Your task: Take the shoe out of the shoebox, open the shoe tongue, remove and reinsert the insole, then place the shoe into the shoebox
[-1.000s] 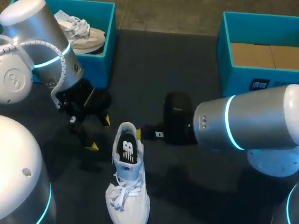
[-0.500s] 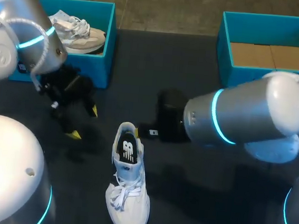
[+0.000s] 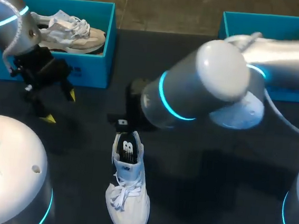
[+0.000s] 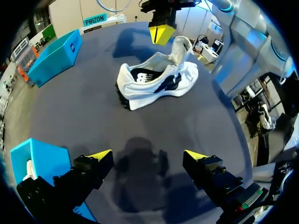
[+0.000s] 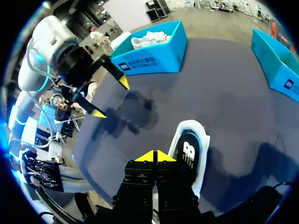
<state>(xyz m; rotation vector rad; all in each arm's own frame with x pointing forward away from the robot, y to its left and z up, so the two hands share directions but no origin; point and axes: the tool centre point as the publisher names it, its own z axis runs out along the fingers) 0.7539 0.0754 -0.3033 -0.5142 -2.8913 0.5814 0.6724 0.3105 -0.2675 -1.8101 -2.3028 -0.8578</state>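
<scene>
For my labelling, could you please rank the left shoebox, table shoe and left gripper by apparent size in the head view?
1. left shoebox, clearly largest.
2. table shoe and left gripper: about alike, so unranked.

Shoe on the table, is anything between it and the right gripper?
Nothing visible does. The right gripper, fingers shut, hangs right by the heel of the shoe, with no other thing between them.

Robotics lab, dark worktable [image 3: 212, 176], two silver robot arms [image 3: 204, 91], blue shoeboxes [image 3: 92, 69] at corners
</scene>
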